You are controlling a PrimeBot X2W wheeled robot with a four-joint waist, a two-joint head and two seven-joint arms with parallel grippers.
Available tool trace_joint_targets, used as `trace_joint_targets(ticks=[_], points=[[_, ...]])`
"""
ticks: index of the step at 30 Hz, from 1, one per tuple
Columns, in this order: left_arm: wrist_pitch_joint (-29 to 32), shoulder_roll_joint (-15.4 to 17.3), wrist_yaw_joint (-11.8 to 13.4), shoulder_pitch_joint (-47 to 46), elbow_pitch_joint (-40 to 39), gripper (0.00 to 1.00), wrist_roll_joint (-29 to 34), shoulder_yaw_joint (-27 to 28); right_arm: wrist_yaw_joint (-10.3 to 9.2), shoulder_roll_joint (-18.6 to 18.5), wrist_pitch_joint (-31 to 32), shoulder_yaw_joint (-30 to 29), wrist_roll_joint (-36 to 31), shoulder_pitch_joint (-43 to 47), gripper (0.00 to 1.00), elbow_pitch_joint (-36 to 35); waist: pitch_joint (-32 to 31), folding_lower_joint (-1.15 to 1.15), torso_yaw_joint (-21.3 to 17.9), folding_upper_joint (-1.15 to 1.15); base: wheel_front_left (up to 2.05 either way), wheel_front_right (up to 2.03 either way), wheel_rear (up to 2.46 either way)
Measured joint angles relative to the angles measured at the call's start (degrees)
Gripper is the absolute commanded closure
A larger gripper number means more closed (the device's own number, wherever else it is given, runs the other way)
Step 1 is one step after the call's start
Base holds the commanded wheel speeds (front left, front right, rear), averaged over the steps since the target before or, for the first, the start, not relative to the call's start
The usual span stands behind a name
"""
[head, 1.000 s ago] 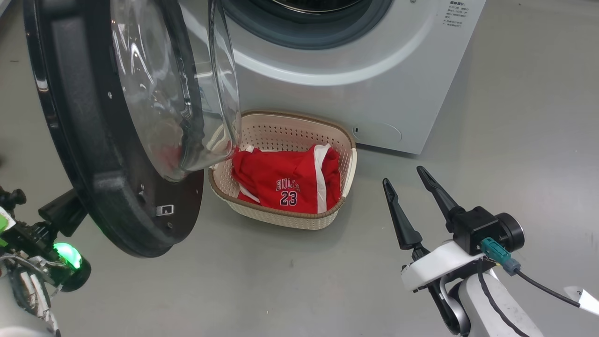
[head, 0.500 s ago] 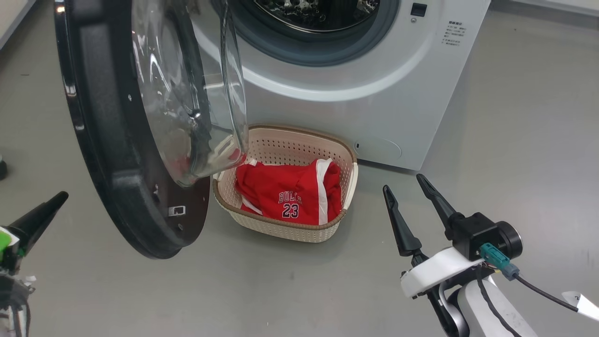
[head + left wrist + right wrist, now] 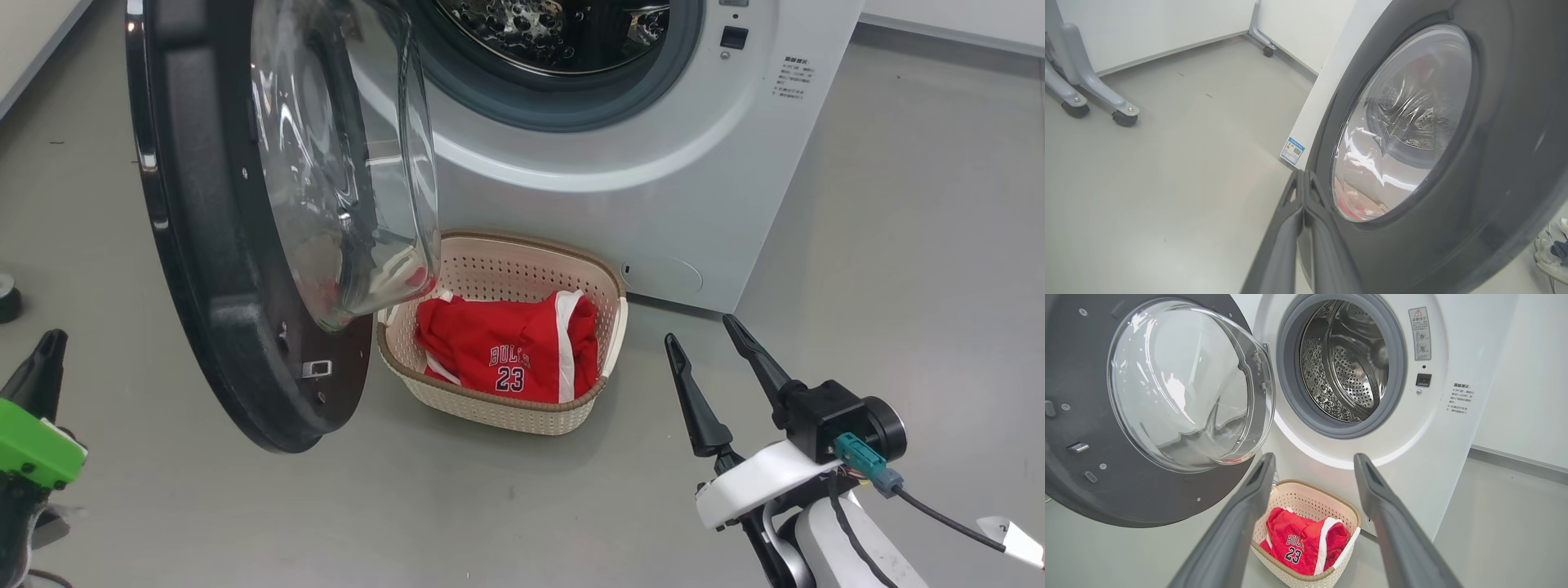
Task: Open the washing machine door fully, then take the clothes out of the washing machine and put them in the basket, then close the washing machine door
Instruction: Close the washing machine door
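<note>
washing machine door (image 3: 212, 245) is swung open, its glass bowl overhanging the basket (image 3: 490, 408), where the clothes (image 3: 506, 351) are laid, just before the washing machine (image 3: 653, 163). left gripper (image 3: 1303, 179) fingers are pressed together beside the door's outer face; right gripper (image 3: 697, 330) fingers are spread. a blue label (image 3: 1292, 150) and a wheeled frame (image 3: 1094, 98) are shown by the left wrist view, the steel drum (image 3: 1347, 367) by the right.

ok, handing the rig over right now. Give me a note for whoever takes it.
Left gripper: jaws shut, holding nothing, beside the outer face of the washing machine door; contact unclear.
Right gripper: jaws open, empty, to the right of the basket.
Clothes: the red jersey lies in the basket, in front of the washing machine.
Done: door open; the drum looks empty as far as it shows.
Left: close the door.
</note>
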Motion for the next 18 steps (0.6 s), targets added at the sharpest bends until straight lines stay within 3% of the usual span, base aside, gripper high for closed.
trace_joint_targets(ticks=[6,14,15,16,17,18], points=[[-12.0,1.1,0.0,3.9,-1.6,1.00,3.1,-3.7,0.00,0.1,0.0,-0.1,0.0,0.0,0.00,-0.4,0.0,0.00,-0.1,0.00,0.00,0.00,0.00],[-23.7,2.2,0.0,7.6,-1.9,1.00,5.4,-8.0,0.00,0.1,0.0,-0.5,0.0,0.1,0.00,-0.7,0.1,0.00,-0.2,0.00,0.00,0.00,0.00],[-25.1,2.3,0.0,7.8,-1.8,0.89,5.6,-8.4,0.00,0.1,0.0,-0.7,0.0,0.1,0.00,-0.7,0.1,0.00,-0.2,0.00,0.00,0.00,0.00],[-26.7,2.4,0.0,7.9,-1.6,0.60,5.8,-8.7,-0.01,0.1,0.0,-0.8,0.0,0.1,0.00,-0.7,0.1,0.00,-0.2,0.00,0.00,0.00,0.00],[-28.2,2.5,0.0,8.1,-1.4,0.06,6.1,-9.0,-0.01,0.1,0.0,-0.8,0.0,0.1,0.00,-0.7,0.1,0.00,-0.2,0.00,0.00,0.00,0.00],[-29.6,2.7,0.0,8.3,-1.3,0.00,6.7,-9.5,-0.01,0.1,0.0,-0.8,0.0,0.1,0.00,-0.7,0.1,0.00,-0.1,0.00,0.00,0.00,0.00]])
